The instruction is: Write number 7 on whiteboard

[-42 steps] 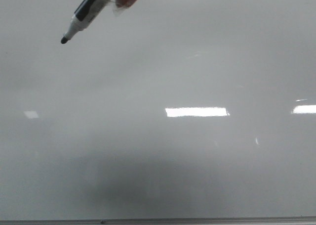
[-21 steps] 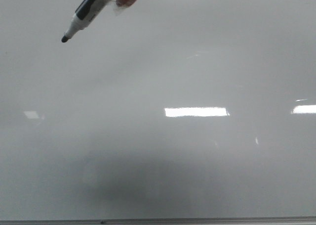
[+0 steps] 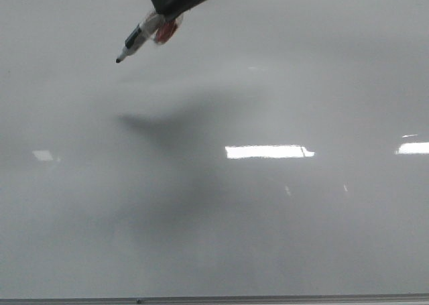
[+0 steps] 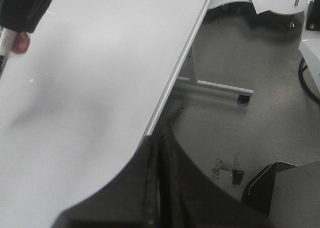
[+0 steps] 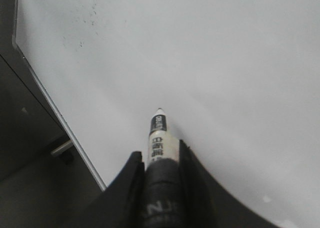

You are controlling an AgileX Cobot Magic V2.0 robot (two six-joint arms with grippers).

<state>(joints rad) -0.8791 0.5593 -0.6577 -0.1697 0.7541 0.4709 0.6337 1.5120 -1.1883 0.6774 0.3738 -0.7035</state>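
The whiteboard is filling the front view, glossy and bare of any stroke, its metal edge strip running along the near side. The right gripper is clamping a black marker at upper left, tip pointing down-left. The left gripper is resting with jaws closed, holding nothing

The marker hung over the upper left of the whiteboard, tip pointing left and down, with the edge strip along the bottom
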